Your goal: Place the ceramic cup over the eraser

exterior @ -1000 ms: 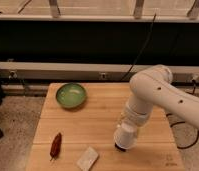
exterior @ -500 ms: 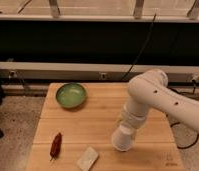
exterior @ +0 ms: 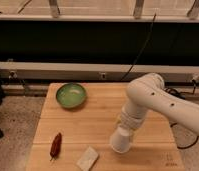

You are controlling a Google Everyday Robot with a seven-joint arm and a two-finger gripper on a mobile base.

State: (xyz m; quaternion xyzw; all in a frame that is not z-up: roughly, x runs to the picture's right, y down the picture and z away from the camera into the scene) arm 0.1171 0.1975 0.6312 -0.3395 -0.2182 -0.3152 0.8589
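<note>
The gripper point(exterior: 126, 127) is low over the front right part of the wooden table point(exterior: 98, 122), at the end of the thick white arm point(exterior: 145, 97). It meets the ceramic cup point(exterior: 121, 141) directly, but the cup and the wrist cover it, so I cannot tell how the gripper grasps. The cup is plain white, tapered and tilted, with its wide end down toward the table surface. The eraser I cannot make out anywhere. A pale flat block point(exterior: 87, 158) lies just beside the cup on the left, a dark red pepper point(exterior: 55, 145) farther left, a green bowl point(exterior: 71, 95) at the back. The arm is cut off at the right edge.
</note>
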